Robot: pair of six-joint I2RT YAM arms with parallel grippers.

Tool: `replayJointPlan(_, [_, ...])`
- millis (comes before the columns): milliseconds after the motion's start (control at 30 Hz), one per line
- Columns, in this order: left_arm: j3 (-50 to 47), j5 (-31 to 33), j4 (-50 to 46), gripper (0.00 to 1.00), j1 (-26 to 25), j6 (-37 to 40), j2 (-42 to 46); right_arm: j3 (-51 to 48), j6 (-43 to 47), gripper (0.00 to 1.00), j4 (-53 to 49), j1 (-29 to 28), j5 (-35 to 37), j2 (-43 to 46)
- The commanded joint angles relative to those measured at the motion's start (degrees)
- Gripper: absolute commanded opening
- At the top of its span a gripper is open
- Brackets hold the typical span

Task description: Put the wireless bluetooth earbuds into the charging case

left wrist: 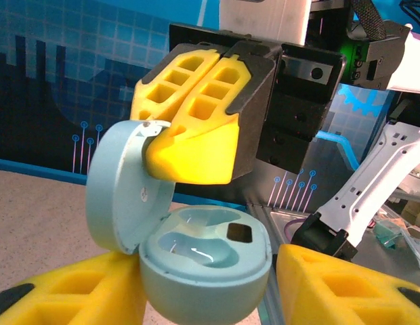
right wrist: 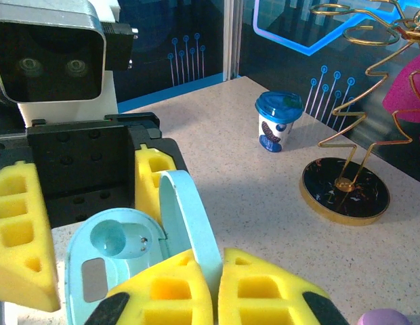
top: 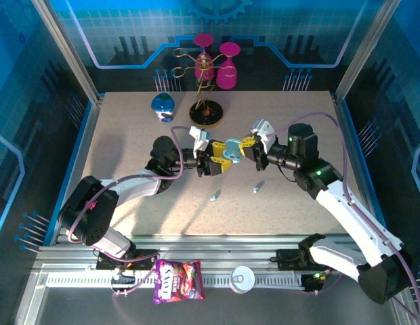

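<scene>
From above, the left gripper [top: 217, 163] and the right gripper [top: 248, 145] meet over the middle of the worktop [top: 122, 135], with an open pale blue charging case [top: 232, 153] between them. A pale blue earbud [top: 215, 196] lies on the worktop nearer than the case, and a second earbud [top: 257, 187] lies to its right, both apart from the case.

In the left wrist view, the left fingers [left wrist: 68, 291] are closing on the case's base [left wrist: 203, 271] from both sides. The right fingers [left wrist: 196, 152] are closed on the rim of the raised lid [left wrist: 118, 189].

In the right wrist view, the right fingers [right wrist: 264, 291] pinch the upright lid [right wrist: 190, 223]. A blue-lidded cup [right wrist: 278, 122] and a gold wire rack [right wrist: 345, 193] stand at the back of the worktop.
</scene>
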State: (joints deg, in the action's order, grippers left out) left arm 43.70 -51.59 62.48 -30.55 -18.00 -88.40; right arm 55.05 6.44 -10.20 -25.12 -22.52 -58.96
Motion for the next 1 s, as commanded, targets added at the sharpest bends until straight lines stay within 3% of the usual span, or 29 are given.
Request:
replayJointPlan(0, [0.28,0.42,2.76,0.46,-0.28,0.47,-0.71,-0.94,-0.4,0.0,1.01,-0.58,-0.5,1.3])
replayJointPlan(133, [0.32,0.18,2.98,0.35,-0.22,0.42,-0.82,-1.08,-0.63,0.0,1.05,-0.63,-0.4,1.57])
replayJointPlan(300, [-0.53,0.25,4.3,0.29,-0.3,1.15,-0.68,-1.27,-0.94,0.0,1.14,-0.63,-0.15,1.9])
replayJointPlan(367, [-0.88,0.44,4.66,0.29,-0.3,2.05,-0.8,-1.42,-1.55,0.1,1.56,-0.67,0.2,2.38])
replayJointPlan(500, [-1.7,1.24,4.76,0.29,-0.09,4.96,-1.0,-1.79,-3.8,0.44,2.89,-0.45,-0.61,4.06])
replayJointPlan(700, [-3.0,3.25,9.41,0.28,1.47,6.28,-2.25,-4.3,-8.68,0.69,5.37,1.6,-1.26,8.78])
replayJointPlan(733, [-3.17,3.38,10.35,0.28,1.79,6.05,-2.52,-6.18,-10.67,0.78,6.12,2.32,-0.27,9.87])
replayJointPlan(833, [-3.89,4.46,11.97,0.27,2.34,5.96,-2.66,-11.02,-16.05,0.88,9.29,4.45,3.08,13.48])
replayJointPlan(967, [-5.0,6.73,13.05,0.27,2.86,6.54,-2.48,-14.51,-21.99,0.9,7.29,8.56,4.46,16.11])
